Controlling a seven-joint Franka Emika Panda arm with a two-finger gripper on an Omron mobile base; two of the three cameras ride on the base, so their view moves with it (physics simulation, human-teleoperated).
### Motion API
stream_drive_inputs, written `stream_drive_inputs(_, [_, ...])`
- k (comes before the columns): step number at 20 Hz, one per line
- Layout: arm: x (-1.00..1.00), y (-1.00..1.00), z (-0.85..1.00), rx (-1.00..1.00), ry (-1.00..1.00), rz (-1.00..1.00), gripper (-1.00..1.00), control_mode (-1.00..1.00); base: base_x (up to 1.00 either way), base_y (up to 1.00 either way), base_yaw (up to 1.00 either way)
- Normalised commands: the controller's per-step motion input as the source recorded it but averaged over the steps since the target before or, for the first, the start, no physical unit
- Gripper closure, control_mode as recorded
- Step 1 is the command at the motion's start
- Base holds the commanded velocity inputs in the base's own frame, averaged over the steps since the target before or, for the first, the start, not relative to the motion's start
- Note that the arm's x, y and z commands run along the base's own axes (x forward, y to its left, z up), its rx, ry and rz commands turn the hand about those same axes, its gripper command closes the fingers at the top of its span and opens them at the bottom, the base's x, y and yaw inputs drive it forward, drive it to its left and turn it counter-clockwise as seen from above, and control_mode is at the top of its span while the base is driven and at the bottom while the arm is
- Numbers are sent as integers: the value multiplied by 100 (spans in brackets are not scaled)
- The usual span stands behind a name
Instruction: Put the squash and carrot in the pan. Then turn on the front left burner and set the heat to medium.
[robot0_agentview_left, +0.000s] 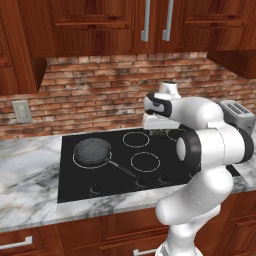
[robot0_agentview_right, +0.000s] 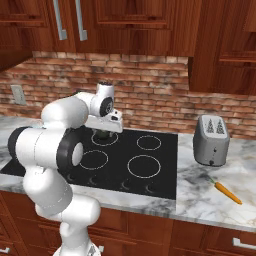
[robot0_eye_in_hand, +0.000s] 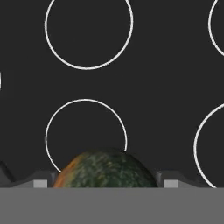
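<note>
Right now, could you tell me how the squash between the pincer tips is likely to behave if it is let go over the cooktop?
The squash looks round and rigid, so it would probably roll on the flat glass cooktop. Its curved skin gives the pincer little flat contact, so it may slip. Releasing it inside the pan should let the rim contain it.

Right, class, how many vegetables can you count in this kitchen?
2. The squash is held in the claw above the cooktop; the carrot lies on the counter in front of the toaster. The arm may hide others.

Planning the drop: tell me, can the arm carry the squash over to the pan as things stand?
Probably yes: the squash sits between the fingers above the cooktop, and nothing stands between it and the open pan.
</note>
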Motion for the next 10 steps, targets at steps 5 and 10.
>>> stream_drive_inputs(5, [16, 100, 3, 0, 0, 0, 100, -100, 0, 0, 0])
stream_drive_inputs(10, [7, 100, 14, 0, 1, 0, 100, -100, 0, 0, 0])
